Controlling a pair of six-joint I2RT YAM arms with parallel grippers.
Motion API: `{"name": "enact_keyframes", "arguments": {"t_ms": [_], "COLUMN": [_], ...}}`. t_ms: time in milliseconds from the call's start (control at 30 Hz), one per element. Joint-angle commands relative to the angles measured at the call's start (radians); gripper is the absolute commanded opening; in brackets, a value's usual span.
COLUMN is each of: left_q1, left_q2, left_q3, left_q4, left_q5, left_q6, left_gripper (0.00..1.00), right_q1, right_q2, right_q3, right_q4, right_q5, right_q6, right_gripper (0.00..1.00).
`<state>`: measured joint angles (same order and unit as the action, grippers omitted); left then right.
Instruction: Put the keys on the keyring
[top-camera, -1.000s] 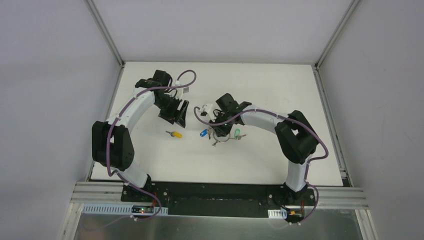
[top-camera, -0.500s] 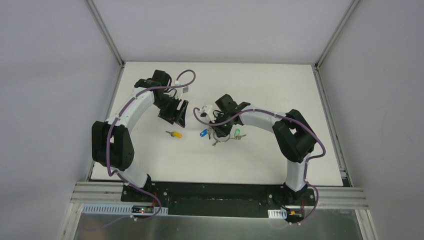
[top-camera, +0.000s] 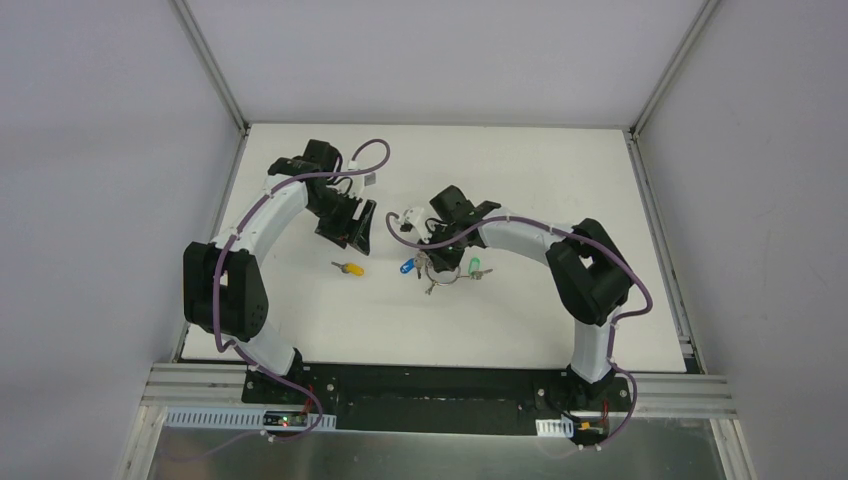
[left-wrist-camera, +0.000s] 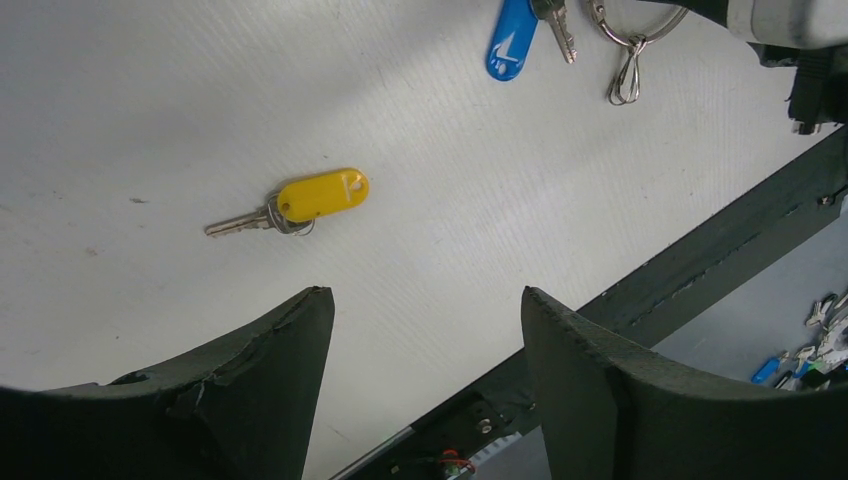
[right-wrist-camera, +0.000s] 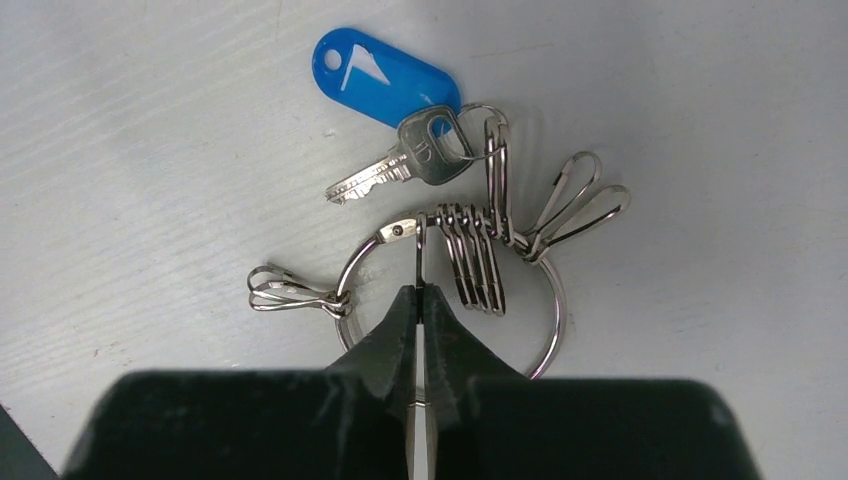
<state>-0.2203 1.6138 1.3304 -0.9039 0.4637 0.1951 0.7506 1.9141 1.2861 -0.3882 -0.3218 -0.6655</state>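
Well, yellow key (left-wrist-camera: 318, 195) lay left of the keyring (right-wrist-camera: 557, 300), blade pointing away, closest to the empty, wide-open left gripper (left-wrist-camera: 422, 300); right gripper (right-wrist-camera: 418, 292) sat closed over it, green key (top-camera: 475, 266) just right.

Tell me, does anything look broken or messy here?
Nothing looks broken or spilled. The yellow key lies by itself on the table, apart from the keyring. The left end effector has one pad with a slightly ragged edge.
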Motion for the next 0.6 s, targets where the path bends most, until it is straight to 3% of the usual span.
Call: {"name": "enact_keyframes", "arguments": {"t_ms": [0,300,567], "left_q1": [0.016,0.033,0.034], "left_q2": [-0.016,-0.044,-0.049], "left_q3": [0.029,0.088,0.188], "left_q4": [-0.022,0.0,-0.001], "left_q5": [-0.002,0.027,0.171], "left_q6": [0.017,0.028,0.038], "left_gripper": [0.71,0.71,0.69], "right_q1": [0.001,0.002,0.002], "right_q2": [-0.081,-0.152,-0.223], "right_q3": [0.058,0.158,0.24], "right_q4": [-0.074,-0.238,-0.347], "right_q5": [-0.023,-0.078,-0.091], "right_q6": [-0.002,0.002,0.011], "right_gripper": [0.0,0.0,0.0]}}
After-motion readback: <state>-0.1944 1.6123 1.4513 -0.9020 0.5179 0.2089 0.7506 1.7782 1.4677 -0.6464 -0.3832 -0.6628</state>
